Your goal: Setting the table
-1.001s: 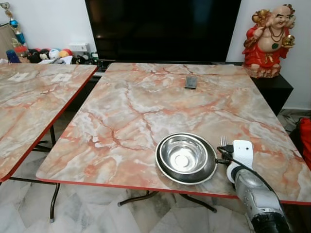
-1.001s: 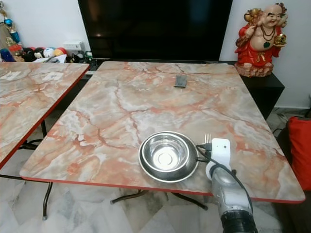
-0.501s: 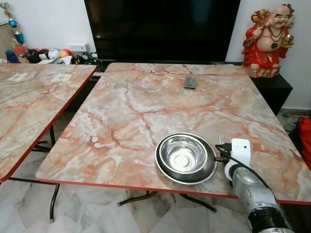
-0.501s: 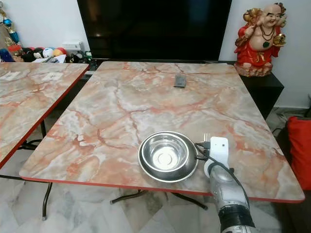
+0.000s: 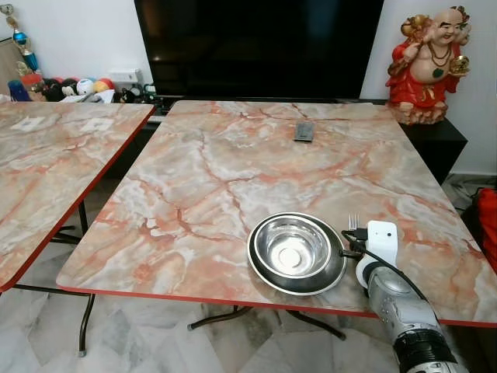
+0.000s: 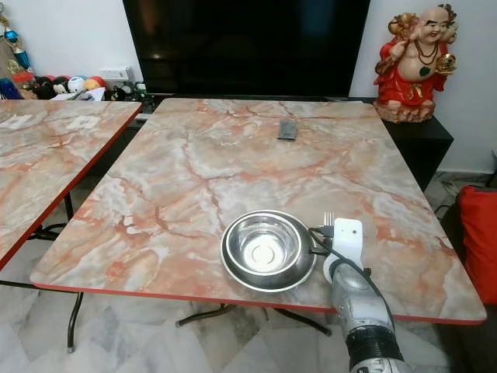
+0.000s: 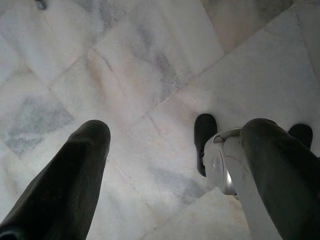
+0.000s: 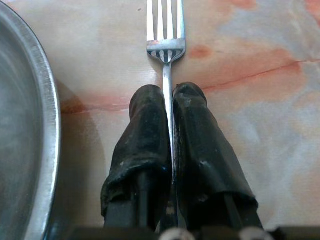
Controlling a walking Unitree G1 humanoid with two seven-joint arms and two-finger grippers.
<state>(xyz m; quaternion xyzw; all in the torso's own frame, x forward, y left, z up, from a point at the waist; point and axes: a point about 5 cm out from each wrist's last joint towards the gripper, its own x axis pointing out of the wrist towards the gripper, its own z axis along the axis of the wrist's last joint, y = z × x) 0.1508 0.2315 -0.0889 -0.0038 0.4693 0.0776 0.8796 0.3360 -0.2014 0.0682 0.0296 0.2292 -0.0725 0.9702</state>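
Right gripper (image 8: pixel 168 95) pinching fork (image 8: pixel 166 35) beside bowl (image 5: pixel 295 250), table's (image 5: pixel 233 171) front edge; left gripper (image 7: pixel 175 150) fingers spread.

No readable text anywhere.
No words, labels, brand names, numbers or signs can be read on anything in view.

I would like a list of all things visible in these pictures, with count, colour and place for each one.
Table: one, marble pink with red edge, centre.
Second table: one, same pattern, on the robot's left.
Bowl: one, silver, on a plate near the table's front edge.
Plate: one, silver, under the bowl.
Fork: one, silver, on the table right of the plate.
Remote: one, dark, far side of the table.
Television: one, black, behind the table.
Statue: one, red and gold, far right.
Left gripper: black, open, above the floor.
Right gripper: black, shut on fork.
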